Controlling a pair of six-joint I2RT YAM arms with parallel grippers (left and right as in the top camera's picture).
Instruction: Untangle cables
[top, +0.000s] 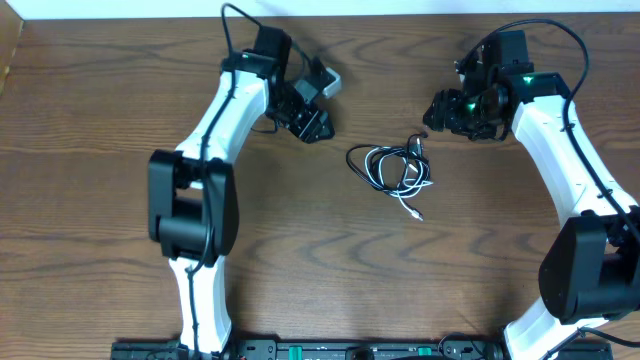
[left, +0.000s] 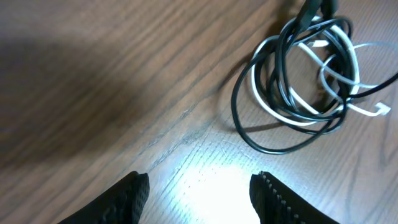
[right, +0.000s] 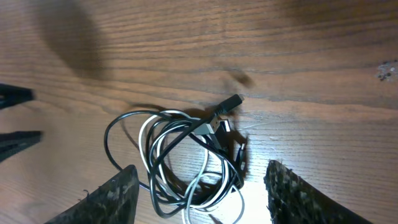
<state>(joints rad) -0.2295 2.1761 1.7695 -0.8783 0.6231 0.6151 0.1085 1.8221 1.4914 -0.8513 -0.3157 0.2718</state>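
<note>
Cables (top: 392, 168) sit mid-table (top: 120, 120) in one loose, roughly round coil, black cable (left: 273, 148) and white cable (left: 258, 99) looped through each other. There's no real long axis, only the tails count. The black plug (right: 230, 102) pokes out the far side toward the right arm. The white plug (left: 379, 111) trails off the near side.

Left fingers (left: 127, 199) are apart and empty. The coil lies ahead and off to their right, well apart.

Right fingers (right: 118, 193) are apart and empty too. The coil sits just ahead of them, in line with the gap, black plug closest.

I'd say your right arm is nearer, so take the black plug with it. For the left, go for a white loop or the white tail. Nothing else on the table blocks either approach. Main risk is pinching both cords in one grab.
</note>
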